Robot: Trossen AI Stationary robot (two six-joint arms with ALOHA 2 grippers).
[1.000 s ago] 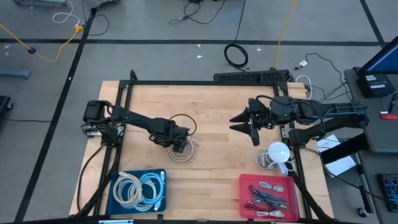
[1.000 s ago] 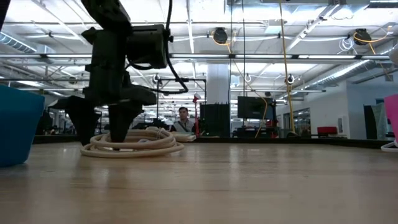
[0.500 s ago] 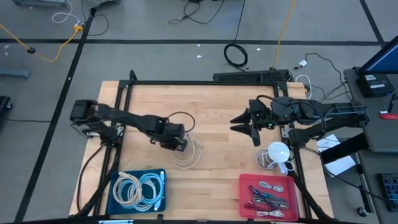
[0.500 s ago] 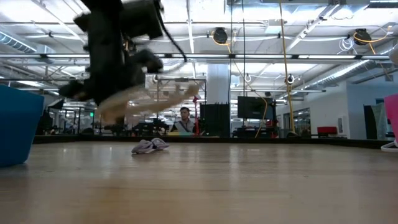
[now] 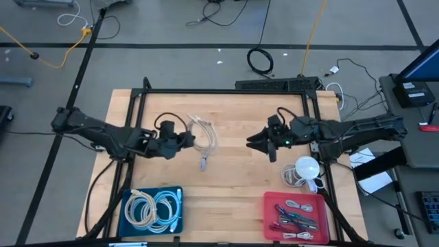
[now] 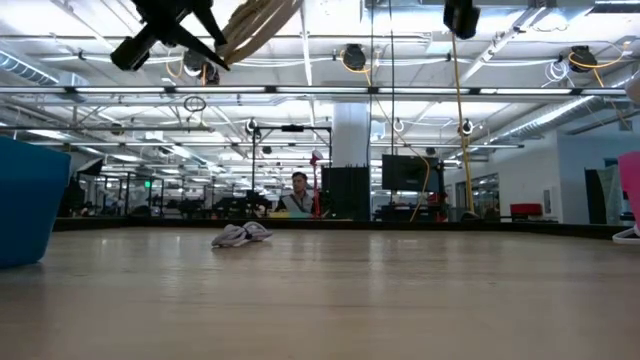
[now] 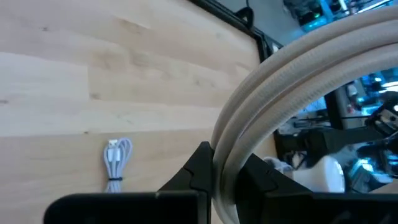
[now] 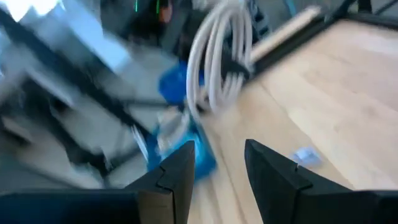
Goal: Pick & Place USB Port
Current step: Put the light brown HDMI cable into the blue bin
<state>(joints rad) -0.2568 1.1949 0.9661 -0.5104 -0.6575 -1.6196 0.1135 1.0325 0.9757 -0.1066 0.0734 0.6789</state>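
Note:
A coil of cream cable (image 5: 204, 136) hangs high over the table's middle, with my left gripper (image 5: 184, 140) shut on it. The low view shows the coil (image 6: 258, 22) at the top, well above the wood. Below it a small grey bundled cable with a USB plug (image 5: 204, 165) lies flat on the table; the low view shows this small cable (image 6: 240, 235) too. My right gripper (image 5: 264, 145) hovers open to the right of the coil, its fingers pointing toward it and holding nothing. My left gripper pinches several strands of the coil's rim (image 7: 225, 163) between its two fingers. The fingers reach in roughly level from the table's left and lie across the strands. The coil is lifted clear of the table and sticks out tilted beyond the fingertips.
A blue tray (image 5: 130, 218) with more cable coils stands at the near left. A red tray (image 5: 271, 223) with small bundled cables stands at the near right, and a white rounded object (image 5: 306, 168) is beside it. Black frame rails (image 5: 226, 91) border the table.
My left gripper has shut on the coil and carried it up and a little toward the far side, lifting it clear and tilting it. The small bundled cable that lay under the coil stays on the table. My right gripper has shifted a little toward the table's left.

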